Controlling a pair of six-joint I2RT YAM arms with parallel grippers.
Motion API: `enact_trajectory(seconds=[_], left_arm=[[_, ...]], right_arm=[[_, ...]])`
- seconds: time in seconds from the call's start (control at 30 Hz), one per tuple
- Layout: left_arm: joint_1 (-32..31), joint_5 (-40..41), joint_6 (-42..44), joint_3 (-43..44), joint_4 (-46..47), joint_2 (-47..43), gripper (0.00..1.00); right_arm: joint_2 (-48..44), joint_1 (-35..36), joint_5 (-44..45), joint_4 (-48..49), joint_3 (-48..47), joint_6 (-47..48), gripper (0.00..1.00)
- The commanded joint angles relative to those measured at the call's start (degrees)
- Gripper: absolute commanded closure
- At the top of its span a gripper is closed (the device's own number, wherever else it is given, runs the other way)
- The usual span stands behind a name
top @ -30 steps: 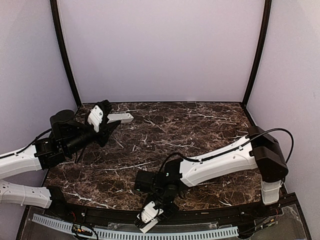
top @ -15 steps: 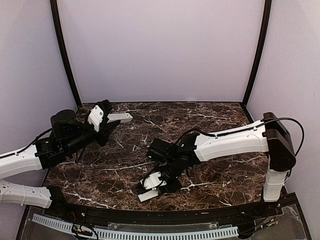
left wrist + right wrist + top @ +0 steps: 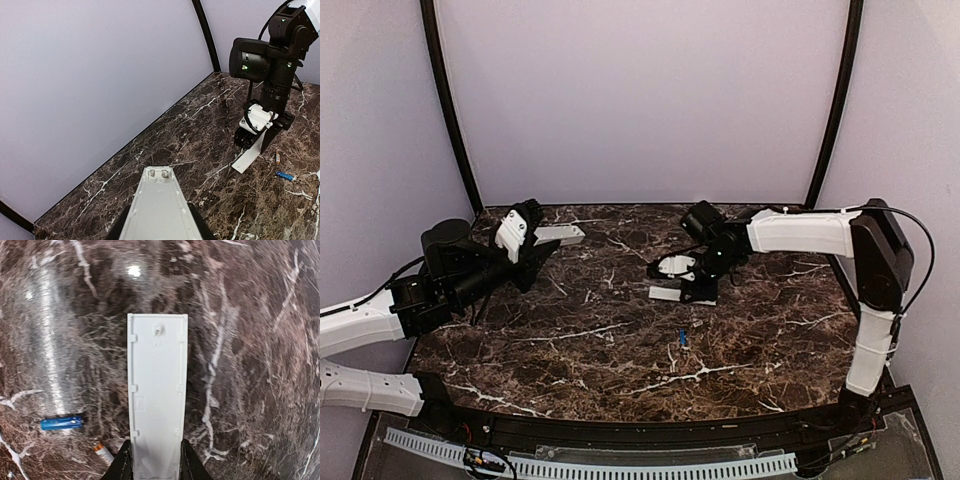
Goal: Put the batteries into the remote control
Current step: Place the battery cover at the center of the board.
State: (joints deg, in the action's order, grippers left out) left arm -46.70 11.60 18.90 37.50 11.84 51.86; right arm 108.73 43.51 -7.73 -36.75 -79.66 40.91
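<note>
My left gripper point(image 3: 525, 243) is shut on the remote control point(image 3: 560, 235) and holds it above the table's back left. In the left wrist view the remote point(image 3: 159, 205) runs out from between the jaws of the left gripper point(image 3: 157, 227), with two metal contacts showing at its far end. My right gripper point(image 3: 688, 272) is shut on the thin white cover strip point(image 3: 669, 293) over the back middle. The strip also shows in the right wrist view point(image 3: 157, 390), held by the right gripper point(image 3: 156, 464). A blue battery point(image 3: 681, 338) point(image 3: 61, 423) lies on the table. A pale cell with an orange tip point(image 3: 102, 452) lies beside it.
The dark marble table point(image 3: 770, 330) is walled by pale panels at the back and sides, with black corner posts point(image 3: 830, 110). A perforated white rail point(image 3: 620, 465) runs along the front edge. The right arm point(image 3: 800, 232) stretches across the back right.
My right arm has swung from the front edge to the back middle, carrying the cover strip. The blue battery is now uncovered. The left arm has not moved.
</note>
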Motion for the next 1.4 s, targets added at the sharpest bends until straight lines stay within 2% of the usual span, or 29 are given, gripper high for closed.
enact_trajectory(seconds=[0.0, 0.3, 0.47, 0.73, 1.1, 1.37], left_arm=[[0.5, -0.4, 0.0, -0.7, 0.6, 0.1, 1.0], [0.5, -1.5, -0.8, -0.5, 0.4, 1.1, 1.0], [0.5, -1.8, -1.0, -0.4, 0.4, 1.4, 1.0], [0.5, -2.4, -1.4, -0.2, 0.3, 1.7, 1.0], [0.6, -3.7, -1.9, -0.2, 0.1, 1.5, 1.0], [0.6, -3.9, -2.0, 0.0, 0.0, 1.5, 1.0]], right_arm=[[2.3, -3.3, 1.3, 1.4, -3.3, -5.0, 0.82], [3.5, -10.2, 6.1, -0.8, -4.2, -18.9, 0.82], [-0.1, -9.8, 3.4, -0.1, 0.6, -29.3, 0.82], [-6.4, -8.0, 7.5, 3.7, 10.5, -48.1, 0.85], [-7.0, -7.3, 12.6, 0.7, 15.3, -56.9, 0.85], [-11.3, -2.8, 12.6, -1.6, 19.7, -63.7, 0.84]])
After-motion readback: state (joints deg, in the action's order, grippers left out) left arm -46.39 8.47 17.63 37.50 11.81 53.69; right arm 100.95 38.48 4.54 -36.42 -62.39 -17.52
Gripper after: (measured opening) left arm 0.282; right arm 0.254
